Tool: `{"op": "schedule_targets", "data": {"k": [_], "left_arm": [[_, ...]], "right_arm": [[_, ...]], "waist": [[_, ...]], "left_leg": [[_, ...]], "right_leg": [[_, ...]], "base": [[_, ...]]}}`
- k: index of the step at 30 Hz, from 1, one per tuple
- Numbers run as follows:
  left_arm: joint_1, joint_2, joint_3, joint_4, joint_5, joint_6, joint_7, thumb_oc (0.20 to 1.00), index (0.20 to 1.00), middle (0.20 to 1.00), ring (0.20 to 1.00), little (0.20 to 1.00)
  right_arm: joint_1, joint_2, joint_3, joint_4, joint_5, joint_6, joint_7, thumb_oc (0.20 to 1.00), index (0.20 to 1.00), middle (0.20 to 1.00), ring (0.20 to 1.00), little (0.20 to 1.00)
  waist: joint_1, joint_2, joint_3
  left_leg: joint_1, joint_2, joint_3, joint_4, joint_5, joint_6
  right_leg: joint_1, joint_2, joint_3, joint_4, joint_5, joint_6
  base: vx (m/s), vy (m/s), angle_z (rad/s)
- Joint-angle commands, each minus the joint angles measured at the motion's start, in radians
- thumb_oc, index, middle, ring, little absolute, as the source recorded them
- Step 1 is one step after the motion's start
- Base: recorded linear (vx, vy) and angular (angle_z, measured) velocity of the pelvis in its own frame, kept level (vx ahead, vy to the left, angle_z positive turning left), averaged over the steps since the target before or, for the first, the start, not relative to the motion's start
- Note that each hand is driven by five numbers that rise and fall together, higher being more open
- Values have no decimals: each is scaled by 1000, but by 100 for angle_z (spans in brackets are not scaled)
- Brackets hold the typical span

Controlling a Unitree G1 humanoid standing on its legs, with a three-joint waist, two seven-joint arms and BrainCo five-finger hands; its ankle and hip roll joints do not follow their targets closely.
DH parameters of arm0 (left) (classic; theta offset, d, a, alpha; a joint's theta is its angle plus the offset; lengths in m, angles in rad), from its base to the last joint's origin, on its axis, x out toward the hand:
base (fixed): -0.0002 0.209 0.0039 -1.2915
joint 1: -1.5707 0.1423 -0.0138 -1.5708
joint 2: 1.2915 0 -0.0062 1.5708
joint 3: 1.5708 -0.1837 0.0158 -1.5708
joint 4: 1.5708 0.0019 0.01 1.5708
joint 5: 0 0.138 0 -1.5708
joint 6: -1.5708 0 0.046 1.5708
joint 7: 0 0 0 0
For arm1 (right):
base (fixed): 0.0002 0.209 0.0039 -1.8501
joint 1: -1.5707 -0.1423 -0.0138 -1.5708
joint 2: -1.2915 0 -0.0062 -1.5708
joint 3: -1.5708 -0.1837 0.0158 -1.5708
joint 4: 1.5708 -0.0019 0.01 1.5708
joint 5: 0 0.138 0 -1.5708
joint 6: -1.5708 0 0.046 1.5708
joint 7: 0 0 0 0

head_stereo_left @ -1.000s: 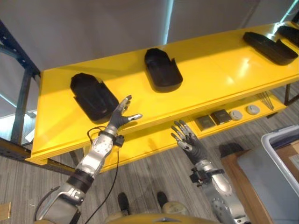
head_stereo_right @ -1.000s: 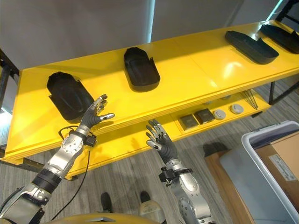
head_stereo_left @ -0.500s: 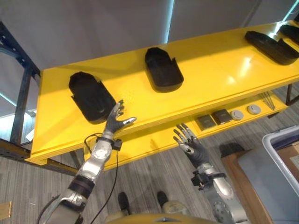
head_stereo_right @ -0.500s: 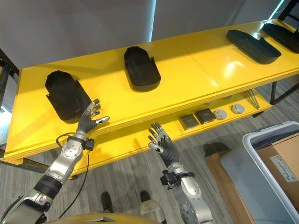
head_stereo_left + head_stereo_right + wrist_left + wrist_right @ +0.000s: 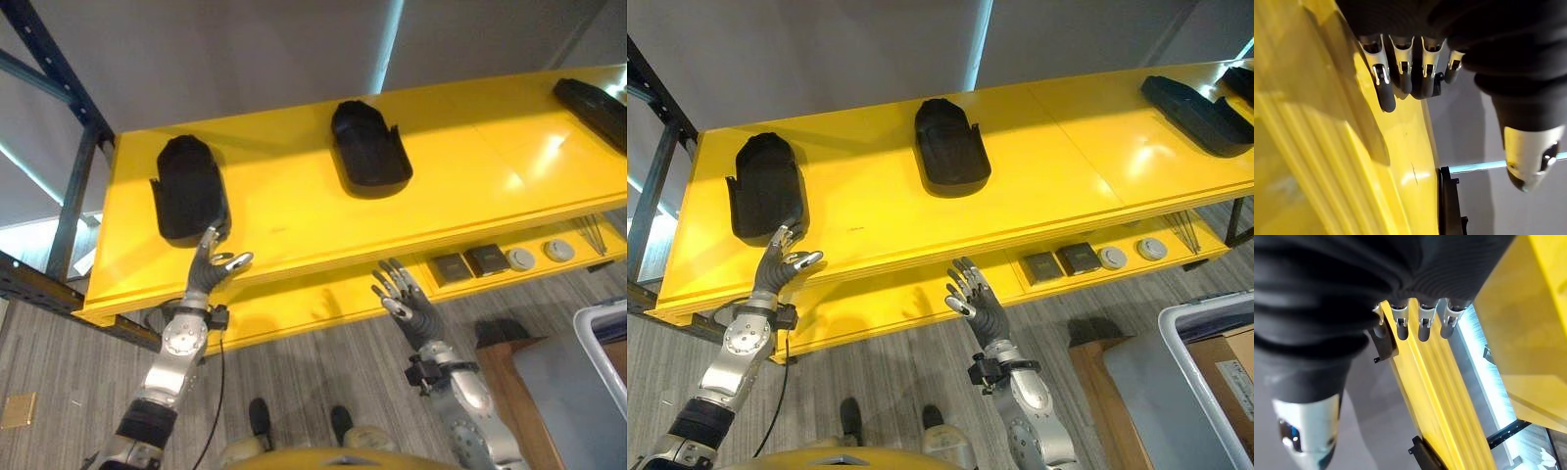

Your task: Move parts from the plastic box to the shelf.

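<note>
Status at that moment: both my hands were empty. Left hand (image 5: 213, 272) was up at the front edge of the yellow shelf (image 5: 294, 211), fingers straight and loosely spread, thumb out to the side, just below the leftmost black part (image 5: 188, 200). It was close to that part, but I couldn't tell whether a fingertip touched it. Right hand (image 5: 978, 304) hung lower, in front of the shelf's lower tier, fingers also spread wide, gripping nothing. Both wrist views agreed: straight fingers, nothing between them and the thumbs.

Parts on the top tier: the leftmost one, a second black part (image 5: 951, 143) near the middle, and a longer one (image 5: 1196, 113) far out on my right. All lay flat and well apart from each other. The lower tier had a few small square and round items (image 5: 1095, 258), probably not ours.

The plastic box (image 5: 1205, 364) was on the floor at my lower right, well away from both hands. I couldn't see any parts in it from there, only its pale rim and a cardboard box (image 5: 1231, 375) inside.

My read: several placements done. Next was closing my left hand on the edge of the leftmost part.
</note>
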Motion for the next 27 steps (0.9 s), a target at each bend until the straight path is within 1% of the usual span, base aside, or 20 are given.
{"op": "schedule_targets", "data": {"k": [1, 2, 7, 14, 27], "left_arm": [[-53, 65, 82, 33, 2, -41, 41, 423, 423, 423, 423, 423], [-54, 65, 82, 34, 2, -42, 41, 200, 200, 200, 200, 200], [-122, 74, 89, 103, -9, -46, 85, 200, 200, 200, 200, 200], [-142, 81, 100, 123, -32, -51, 98, 200, 200, 200, 200, 200], [-227, 90, 104, 212, -80, -53, 153, 200, 200, 200, 200, 200]], "right_arm": [[-17, 17, -19, -40, 8, -35, 16, 1000, 1000, 1000, 1000, 1000], [-17, 17, -19, -40, 8, -35, 16, 1000, 1000, 1000, 1000, 1000], [-14, 14, -14, -44, 12, -38, 15, 1000, 1000, 1000, 1000, 1000], [-1, 16, -13, -42, 18, -39, 21, 1000, 1000, 1000, 1000, 1000], [7, 13, 4, -34, 24, -36, 13, 1000, 1000, 1000, 1000, 1000]], "waist": [[-1, -39, -7], [-1, -39, -7], [-12, -41, -4], [-21, -40, -1], [-38, -38, 9]], "left_leg": [[108, 84, 60, -1, -130, -62], [108, 84, 60, -1, -131, -62], [105, 85, 67, -1, -130, -64], [106, 86, 76, -1, -131, -65], [96, 88, 83, -1, -129, -67]], "right_leg": [[-12, -12, -41, 0, -64, -1], [-12, -12, -41, 0, -64, -1], [-18, -13, -38, 0, -62, 2], [-23, -14, -32, -1, -59, 4], [-40, -15, -24, 1, -55, 8]], "base": [[0, 0, 0], [0, 0, 0], [0, 0, 0], [1, 6, -2], [0, 0, 0]]}}
